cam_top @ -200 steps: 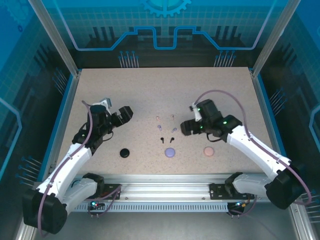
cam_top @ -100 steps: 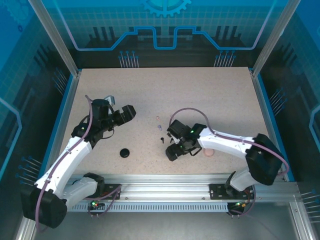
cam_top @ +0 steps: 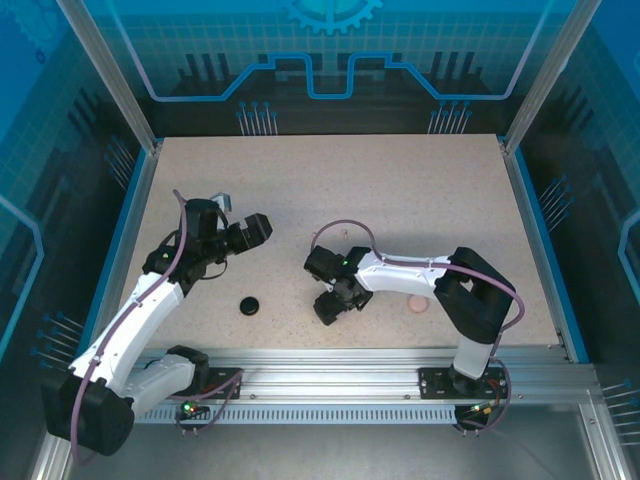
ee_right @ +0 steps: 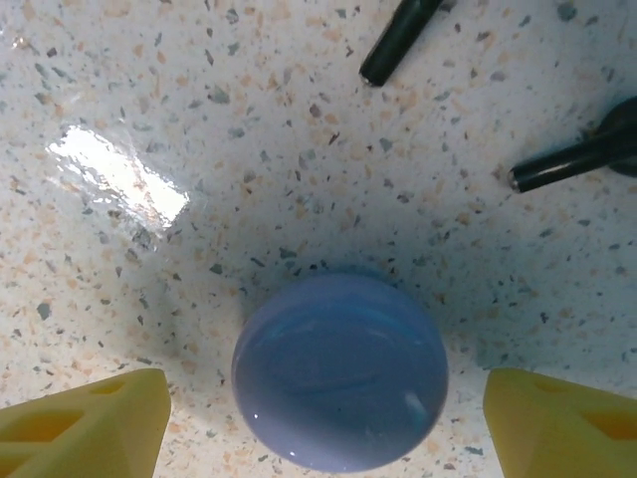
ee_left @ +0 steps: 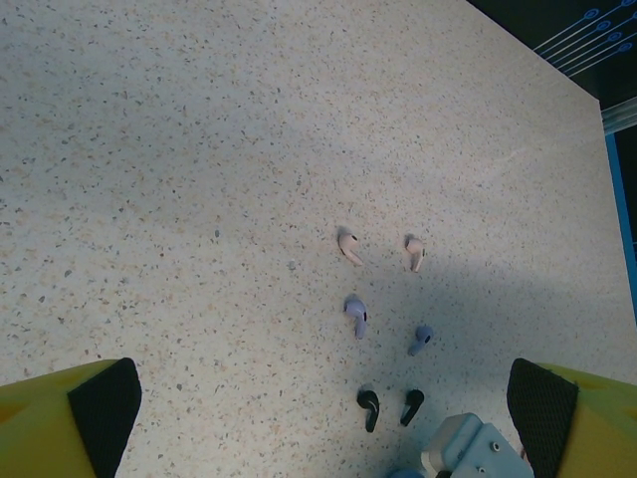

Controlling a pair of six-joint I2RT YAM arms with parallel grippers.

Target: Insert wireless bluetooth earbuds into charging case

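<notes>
From above, the left jaws hang released over the desk [cam_top: 400,180], beyond the black case [cam_top: 249,304]. The right jaws point down over the lavender case [cam_top: 417,303].

At the left wrist, the earbuds [ee_left: 356,316] lie on the desk in three pairs.

At the right wrist, the released right jaws straddle the lavender case [ee_right: 338,383] without touching it.

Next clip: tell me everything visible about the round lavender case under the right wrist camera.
The lavender case is a smooth, glossy round puck, plastic by its look. Its domed top appears shut and it lies flat on the speckled table. The right gripper straddles it with jaws open, and its yellow fingertips stand on either side without touching it. Two black earbuds lie beyond it, apart from it.
</notes>
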